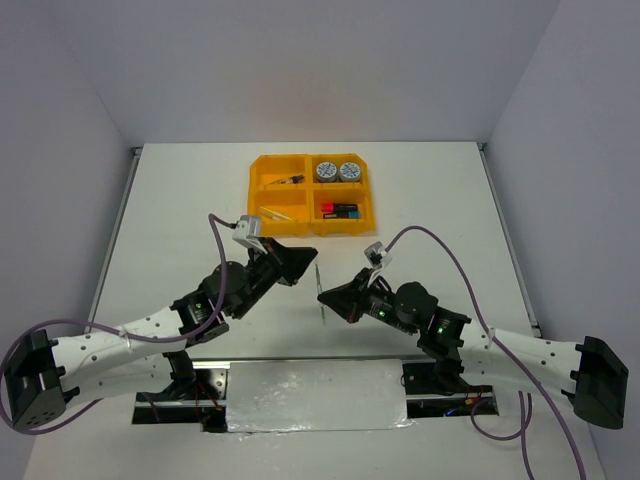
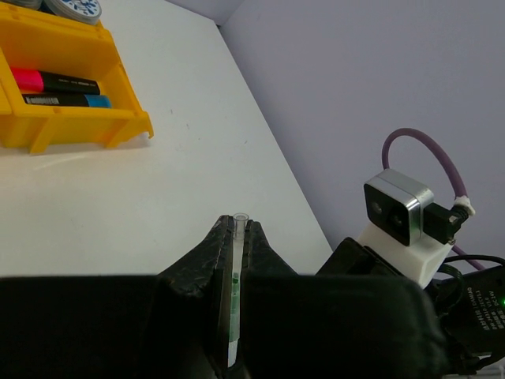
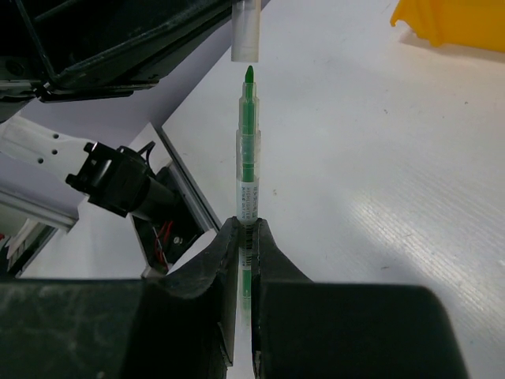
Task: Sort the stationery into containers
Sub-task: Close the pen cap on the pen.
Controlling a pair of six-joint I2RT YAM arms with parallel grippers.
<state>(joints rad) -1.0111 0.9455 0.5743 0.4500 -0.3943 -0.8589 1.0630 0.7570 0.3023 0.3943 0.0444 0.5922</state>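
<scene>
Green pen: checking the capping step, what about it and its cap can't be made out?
- Right wrist view: the green pen has its rear end hidden between the fingers of the right gripper; the clear cap is cut by the top edge.
- Left wrist view: the left gripper covers most of the cap.
- Top view: the pen-cap gap is too small.

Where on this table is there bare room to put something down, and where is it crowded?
Bare table lies left and right of the tray. Crowded: near centre, where the left hand holding the cap meets the right hand holding the green pen.
</scene>
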